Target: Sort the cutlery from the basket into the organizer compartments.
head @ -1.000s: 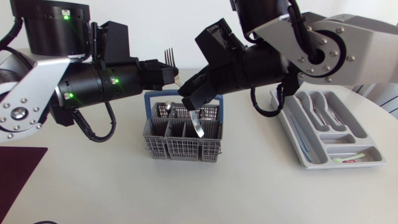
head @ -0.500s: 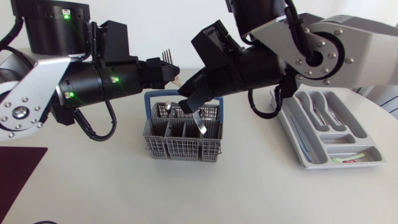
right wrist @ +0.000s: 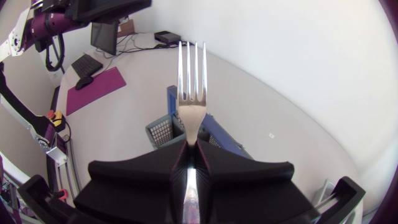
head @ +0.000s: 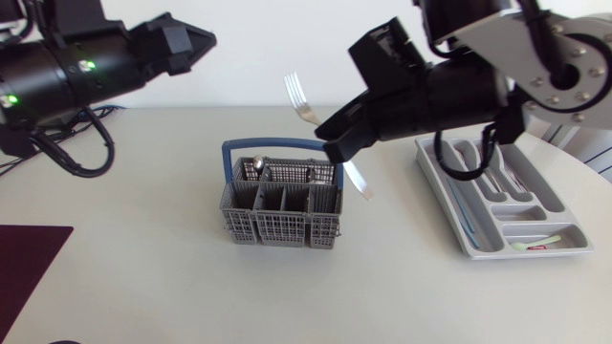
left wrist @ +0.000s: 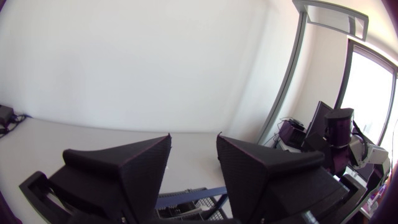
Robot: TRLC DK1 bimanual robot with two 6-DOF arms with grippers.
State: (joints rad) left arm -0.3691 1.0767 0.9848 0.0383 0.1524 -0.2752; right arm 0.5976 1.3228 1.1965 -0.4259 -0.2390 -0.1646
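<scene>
Dark maroon mat (head: 27, 269), lying flat

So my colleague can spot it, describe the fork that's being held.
Start at the grey basket with the blue handle, mid-table. Over it, the right gripper clamps a silver fork, tines up. It is the only cutlery held aloft.

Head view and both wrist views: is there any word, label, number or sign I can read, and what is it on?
No text can be read in any view.
Red mark on the pale utensil in the organizer: too small to read.
Cutlery basket: no print visible.
Fork held in the right gripper: no marking visible.
Left gripper: plain black, no label.
</scene>
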